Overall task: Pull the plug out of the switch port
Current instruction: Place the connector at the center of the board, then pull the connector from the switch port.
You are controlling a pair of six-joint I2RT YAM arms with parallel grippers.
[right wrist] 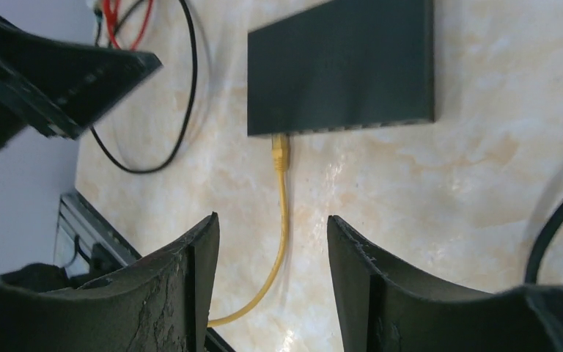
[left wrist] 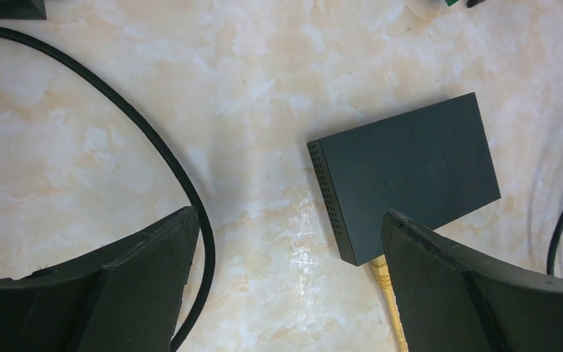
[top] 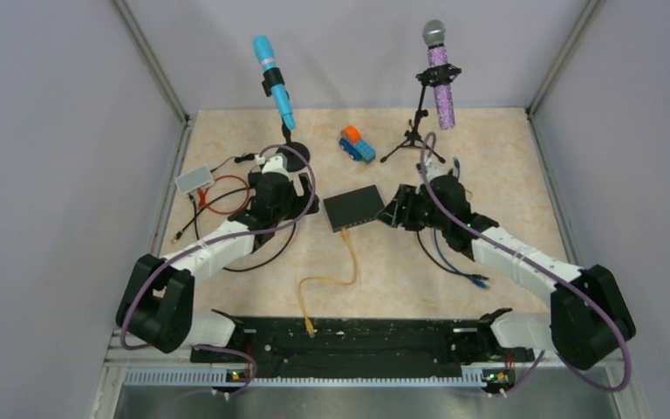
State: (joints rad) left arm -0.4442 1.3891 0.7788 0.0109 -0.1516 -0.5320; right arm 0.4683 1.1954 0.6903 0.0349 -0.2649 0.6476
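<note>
The flat black switch box (top: 355, 207) lies at the table's middle. A yellow plug (top: 345, 233) sits in the switch port (right wrist: 278, 134) on the box's near edge, and its yellow cable (top: 327, 279) trails toward the arm bases. My left gripper (top: 310, 203) stands wide open just left of the box. In the left wrist view its fingertips (left wrist: 291, 220) are far apart, the box (left wrist: 410, 169) lies ahead to the right, and the plug (left wrist: 381, 270) shows beside the right finger. My right gripper (top: 393, 213) is open at the box's right end, holding nothing. The cable (right wrist: 282, 220) lies on the table under its jaws (right wrist: 273, 220).
A blue microphone on a stand (top: 275, 83) and a purple one (top: 440, 74) rise at the back, with a toy truck (top: 357, 144) between them. A small white box (top: 194, 180) with red and black wires lies far left. A blue cable (top: 462, 272) lies right. A black cable (left wrist: 154, 147) loops near the left gripper.
</note>
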